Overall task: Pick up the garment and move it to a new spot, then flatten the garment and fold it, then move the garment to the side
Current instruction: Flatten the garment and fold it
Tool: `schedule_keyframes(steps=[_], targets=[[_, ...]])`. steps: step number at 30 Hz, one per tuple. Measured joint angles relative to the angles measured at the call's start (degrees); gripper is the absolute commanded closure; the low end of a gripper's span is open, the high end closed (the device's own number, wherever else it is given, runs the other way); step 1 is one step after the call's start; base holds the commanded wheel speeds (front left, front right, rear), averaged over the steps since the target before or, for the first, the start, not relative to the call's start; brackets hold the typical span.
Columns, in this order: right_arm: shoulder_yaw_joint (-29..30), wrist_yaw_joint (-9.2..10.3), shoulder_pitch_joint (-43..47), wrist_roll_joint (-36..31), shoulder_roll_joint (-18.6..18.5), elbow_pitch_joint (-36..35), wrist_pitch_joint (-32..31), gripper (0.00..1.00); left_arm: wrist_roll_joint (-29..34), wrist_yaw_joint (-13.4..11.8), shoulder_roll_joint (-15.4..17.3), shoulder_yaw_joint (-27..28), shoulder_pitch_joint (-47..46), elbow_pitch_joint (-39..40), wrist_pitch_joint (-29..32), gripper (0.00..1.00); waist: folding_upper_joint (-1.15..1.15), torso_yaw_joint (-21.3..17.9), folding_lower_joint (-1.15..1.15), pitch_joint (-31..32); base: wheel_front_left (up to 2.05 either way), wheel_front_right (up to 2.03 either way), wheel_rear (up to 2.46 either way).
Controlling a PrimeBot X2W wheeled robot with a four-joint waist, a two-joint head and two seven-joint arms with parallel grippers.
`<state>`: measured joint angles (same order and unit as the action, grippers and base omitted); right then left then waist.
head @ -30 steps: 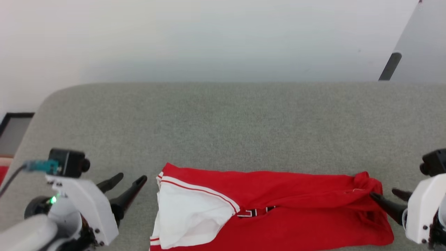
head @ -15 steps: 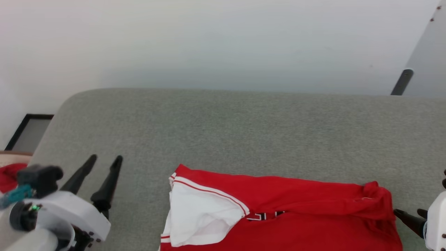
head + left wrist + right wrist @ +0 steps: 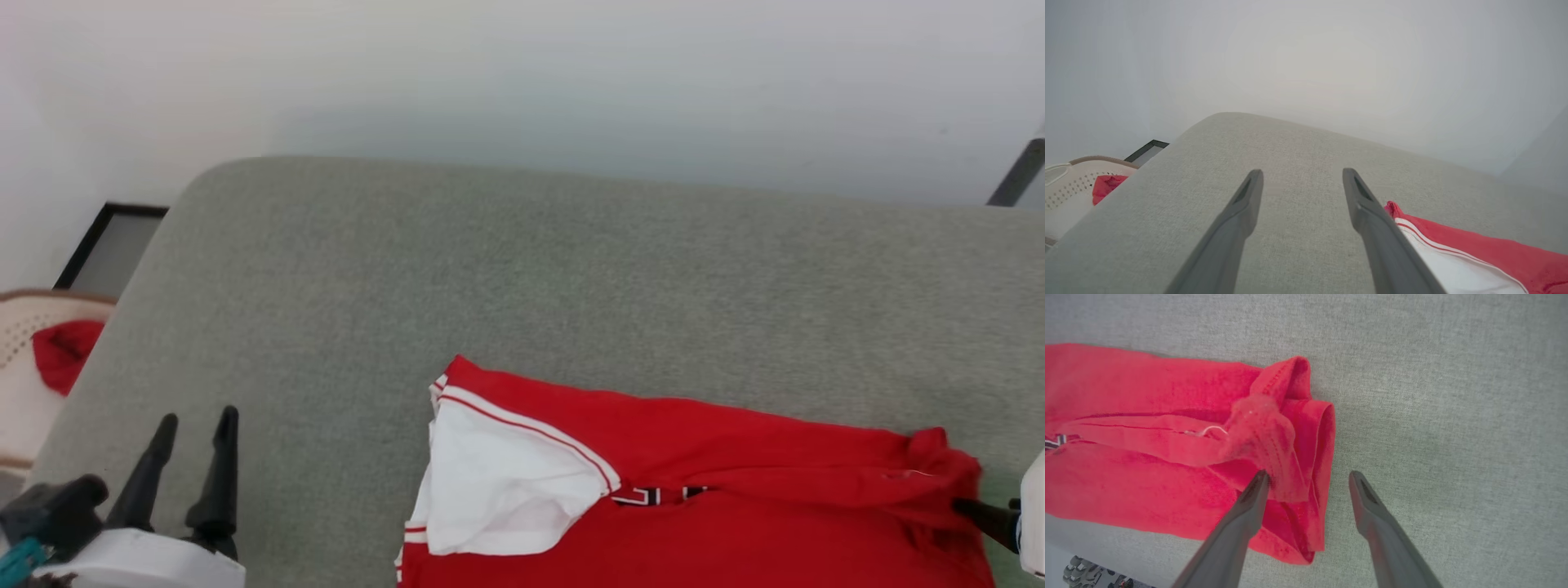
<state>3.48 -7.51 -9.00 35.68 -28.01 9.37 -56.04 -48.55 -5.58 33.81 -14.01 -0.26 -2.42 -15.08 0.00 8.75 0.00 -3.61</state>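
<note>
The garment (image 3: pixel 735 506), red with a white sleeve and striped trim, lies folded in a long band near the front of the grey padded surface (image 3: pixel 531 278). My left gripper (image 3: pixel 197 418) stands open well to its left, over bare surface, holding nothing. From the left wrist view, the left gripper (image 3: pixel 1302 173) has the garment's sleeve end (image 3: pixel 1474 253) just beyond its right finger. My right gripper (image 3: pixel 1308 474) is open at the garment's bunched right end (image 3: pixel 1274 428). One finger is over the red hem and the other over the grey surface. In the head view, one dark finger of the right gripper (image 3: pixel 984 516) pokes in at the right edge.
A pale perforated basket (image 3: pixel 20 343) holding a small plain red cloth (image 3: pixel 65 359) stands off the surface's left end. A dark-framed panel (image 3: pixel 114 245) lies on the floor behind it. A dark pole (image 3: pixel 1016 171) leans at the far right. Bare grey surface stretches behind the garment.
The head camera has swung, shifting the whole picture. My left gripper has drawn away from the garment's left edge and now points up the view. Both grippers stay open.
</note>
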Motion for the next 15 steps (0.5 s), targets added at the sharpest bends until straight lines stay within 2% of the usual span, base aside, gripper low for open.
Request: schedule_keyframes(steps=[5, 12, 13, 14, 15], targets=[[-1.66, 0.0, -1.16, 0.05, -0.48, 2.04, -1.29, 0.0, 3.63, 3.75, -5.93, 6.48, 1.48, -1.14, -0.01, 0.0, 0.0, 1.39, 0.0, -2.05, 0.0, 0.0, 0.0], [-3.54, 0.01, -2.72, 0.97, -0.44, 4.99, -4.04, 0.0, 7.39, 7.95, -11.91, 11.96, 1.76, -2.61, -0.01, 0.0, 0.0, 2.98, 0.0, -4.69, 0.0, 0.0, 0.0], [-3.81, 0.04, -2.99, 1.33, -0.57, 5.06, -4.6, 0.59, 7.81, 8.37, -12.47, 12.59, 1.74, -2.76, -0.01, 0.0, 0.0, 3.16, 0.0, -4.99, 0.0, 0.0, 0.0], [-3.88, 0.04, -3.36, 1.65, -0.74, 5.27, -5.08, 1.0, 8.18, 8.72, -13.04, 13.23, 1.73, -3.04, -0.01, 0.0, 0.0, 3.33, 0.0, -5.28, 0.0, 0.0, 0.0], [-4.17, 0.04, -3.39, 1.82, -0.89, 5.3, -5.39, 1.0, 8.55, 9.13, -13.62, 13.77, 1.74, -3.28, -0.01, 0.0, 0.0, 3.47, 0.0, -5.53, 0.0, 0.0, 0.0]])
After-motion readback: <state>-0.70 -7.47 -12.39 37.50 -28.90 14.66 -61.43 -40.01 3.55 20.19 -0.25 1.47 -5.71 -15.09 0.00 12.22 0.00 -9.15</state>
